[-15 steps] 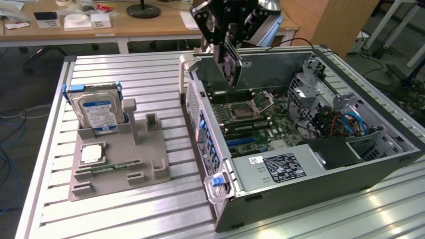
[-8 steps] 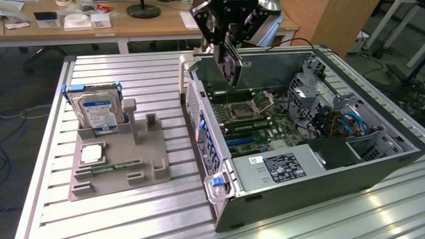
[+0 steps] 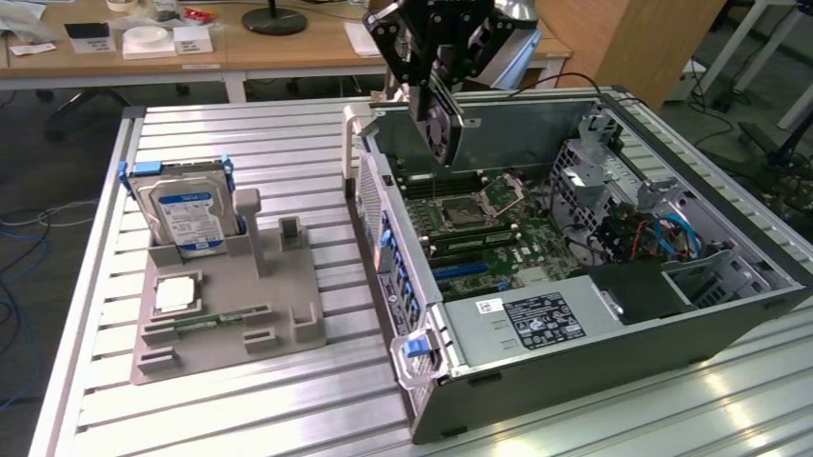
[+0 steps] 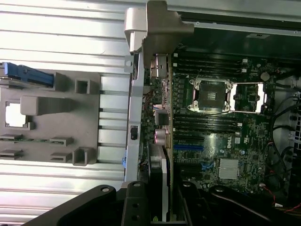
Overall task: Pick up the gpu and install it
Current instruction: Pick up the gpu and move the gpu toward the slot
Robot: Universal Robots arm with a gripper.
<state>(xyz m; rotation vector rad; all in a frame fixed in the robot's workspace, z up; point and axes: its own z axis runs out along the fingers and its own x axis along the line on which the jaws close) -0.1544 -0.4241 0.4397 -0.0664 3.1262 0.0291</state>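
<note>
Claw (image 3: pixel 439 88) was seen clamped on the graphics card (image 3: pixel 445 133), which was held on edge above the far part of the open computer case (image 3: pixel 711 314), over the motherboard (image 3: pixel 489 228). Its pale bracket (image 4: pixel 157 28) was placed near the case wall on the exterior view's left. A hard drive (image 3: pixel 188 214) was stood in a grey holder (image 3: pixel 223 333) farther to that view's left.

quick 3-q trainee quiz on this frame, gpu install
1. True or false: the gripper holds the gpu over the open case.
2. What stands in the grey holder at the exterior view's left? A) hard drive B) fan C) keyboard
3. Fill in: the hard drive's side rails are ___.
Key: 1 true; 2 A; 3 blue.
</note>
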